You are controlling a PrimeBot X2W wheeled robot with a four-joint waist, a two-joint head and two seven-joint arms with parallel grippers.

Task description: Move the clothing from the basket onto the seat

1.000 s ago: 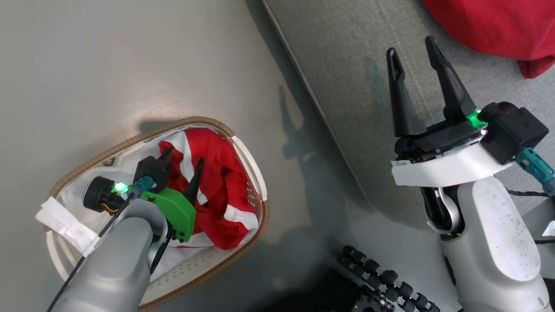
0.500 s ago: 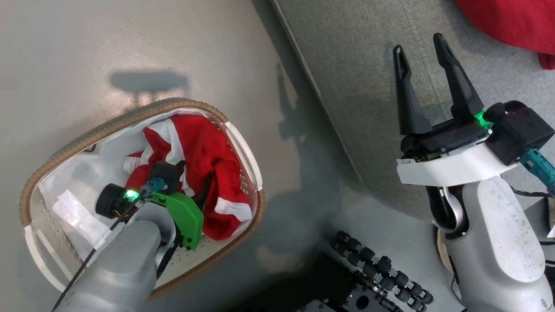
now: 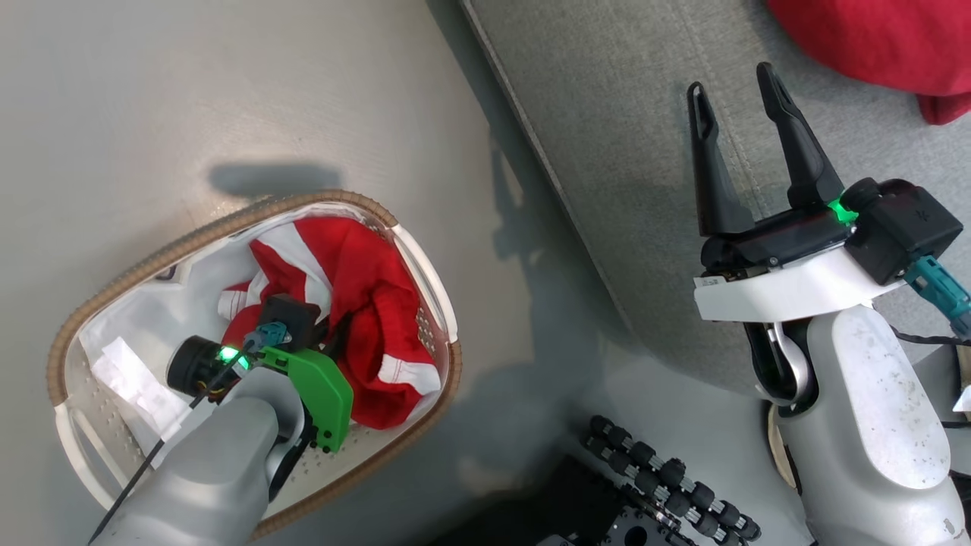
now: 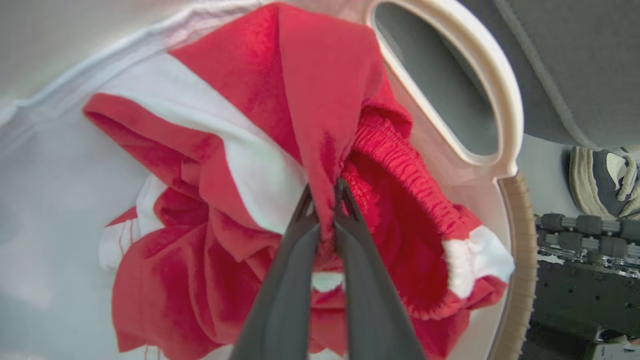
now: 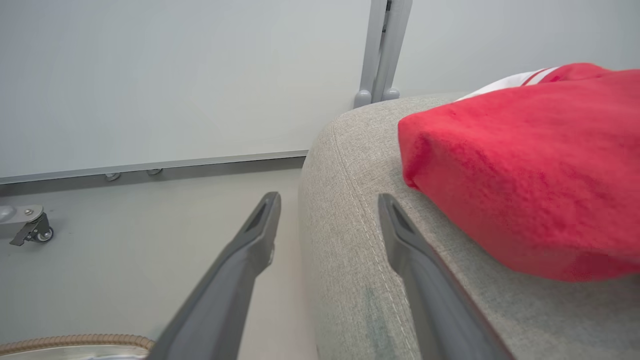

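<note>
Jaws: L gripper (image 4: 324,192) tips pinched tight on a fold of red/white clothing (image 4: 300,75), which lies bunched inside basket (image 3: 190,236). R gripper (image 3: 733,82) fingers spread apart, above seat (image 3: 607,136). 2nd red garment (image 5: 525,165) lies on seat, near R fingers.

The floor (image 3: 190,83) is smooth pale grey, softly glossy. A plain pale wall (image 5: 175,75) meets it at a metal rail (image 5: 150,165).
</note>
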